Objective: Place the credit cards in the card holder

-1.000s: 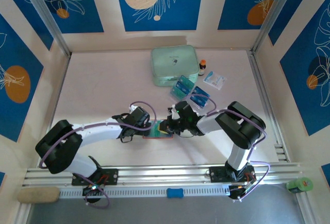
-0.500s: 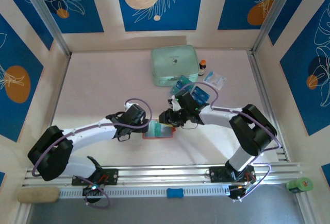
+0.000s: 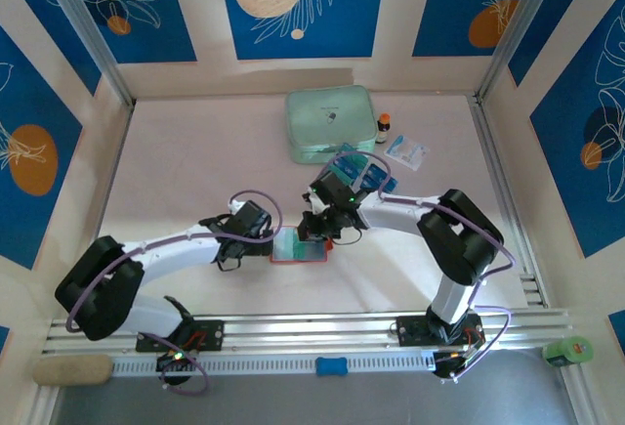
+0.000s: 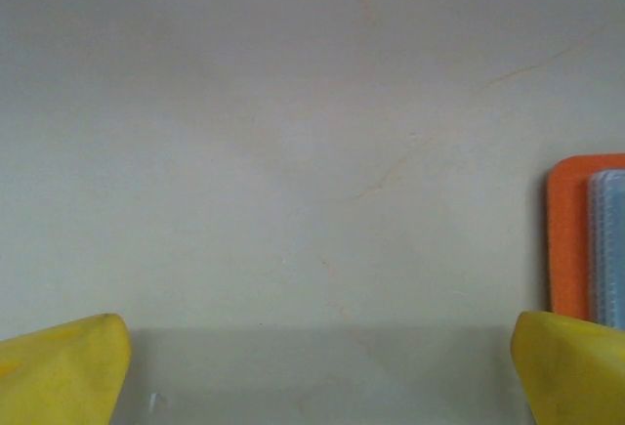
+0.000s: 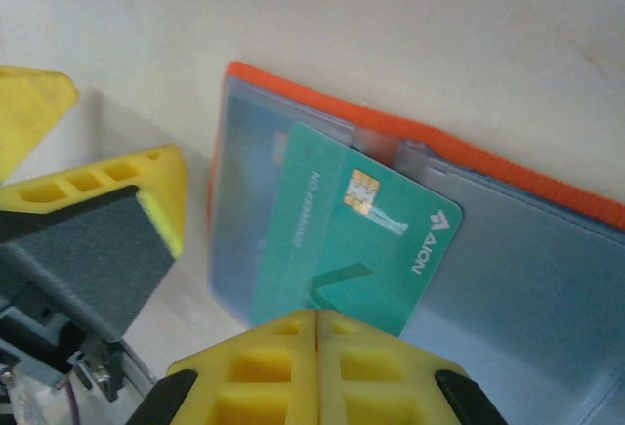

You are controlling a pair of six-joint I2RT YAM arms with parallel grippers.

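When handling the credit card (image 5: 356, 239), expect light, stiff, slick plastic w/ no give. Best taken by a short edge, pinched thin-wise, or nudged edge-on, since the flat faces offer nothing to grab. Judged by eye only. Treat the card holder (image 5: 508, 278) as soft & floppy. Likely to skid on the table (image 4: 293, 151) unless pinned at an edge.

Found card face-up on the opened holder, chip showing, far end apparently slid under a clear pocket, near end at tips of right gripper (image 5: 317, 332). Found those jaws clenched tight together. Cannot tell whether pinching card edge or merely butting against it. Found left gripper (image 4: 317, 366) spread wide, grasping nothing, parked just beside holder's left edge; contact not confirmed. Placed holder mid-table btwn both grippers in top view. Counted remaining cards (image 3: 344, 163) farther back, just beside mint-green case (image 3: 330, 124), partly hidden by right arm.

Vs 1 s back: logged swing of right wrist round to holder's far side, slight retreat of left gripper leftward, no visible shift of holder.
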